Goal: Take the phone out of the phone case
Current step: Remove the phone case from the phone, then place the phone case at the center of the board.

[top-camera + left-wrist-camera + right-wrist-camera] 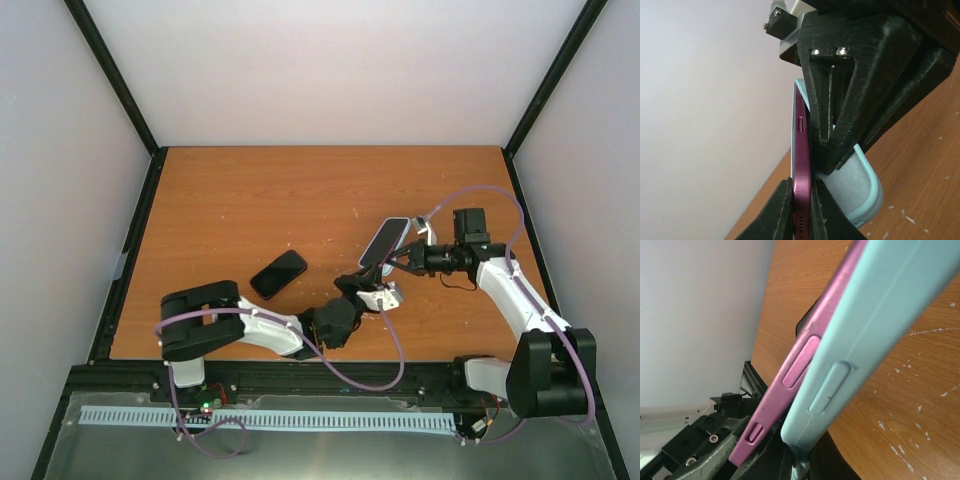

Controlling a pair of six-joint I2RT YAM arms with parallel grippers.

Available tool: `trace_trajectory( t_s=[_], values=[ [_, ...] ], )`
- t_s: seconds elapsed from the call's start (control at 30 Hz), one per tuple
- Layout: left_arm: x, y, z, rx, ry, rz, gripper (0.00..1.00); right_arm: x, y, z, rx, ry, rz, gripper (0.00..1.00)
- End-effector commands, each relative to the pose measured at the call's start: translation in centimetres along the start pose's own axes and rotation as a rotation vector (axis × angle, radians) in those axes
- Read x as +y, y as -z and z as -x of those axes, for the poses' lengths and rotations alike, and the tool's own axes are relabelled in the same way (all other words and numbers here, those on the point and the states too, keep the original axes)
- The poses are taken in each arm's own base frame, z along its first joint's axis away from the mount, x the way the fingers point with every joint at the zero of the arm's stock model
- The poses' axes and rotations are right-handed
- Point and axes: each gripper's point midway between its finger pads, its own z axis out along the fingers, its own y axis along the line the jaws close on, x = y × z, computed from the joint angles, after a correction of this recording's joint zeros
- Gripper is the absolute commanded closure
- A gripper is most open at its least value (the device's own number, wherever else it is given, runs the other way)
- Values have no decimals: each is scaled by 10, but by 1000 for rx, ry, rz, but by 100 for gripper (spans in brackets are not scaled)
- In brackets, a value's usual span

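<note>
Wood table [250, 190], white-flecked; white walls [330, 70]; black corner posts [116, 75]; phone [801, 150] aloft.

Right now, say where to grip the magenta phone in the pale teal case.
Pinch the magenta phone across its flat faces at the bare end the left gripper holds, coming from the left arm's side: that end stands clear of the pale teal case.

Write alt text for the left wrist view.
The left hand pinches the edge of a magenta phone, partly out of its pale blue case, which the right hand grips from above. Wooden table to the right, white wall to the left.
</note>
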Motion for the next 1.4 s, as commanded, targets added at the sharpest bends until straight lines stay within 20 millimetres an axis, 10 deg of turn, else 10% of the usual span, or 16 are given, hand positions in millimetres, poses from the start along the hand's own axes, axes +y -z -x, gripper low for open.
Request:
trace_trajectory(
  t_s=[0.0, 0.7, 1.1, 1.37],
  values=[
    [54, 7, 1, 65, 274, 98, 100, -22, 11, 12, -66, 78, -164, 97],
    [116, 18, 7, 35, 561, 121, 100, -35, 26, 21, -64, 241, -367, 97],
    [126, 10, -9, 68, 709, 114, 100, -34, 14, 38, 64, 254, -479, 97],
    [127, 16, -18, 109, 677, 111, 100, -59, 40, 64, 111, 267, -495, 97]
  ],
)
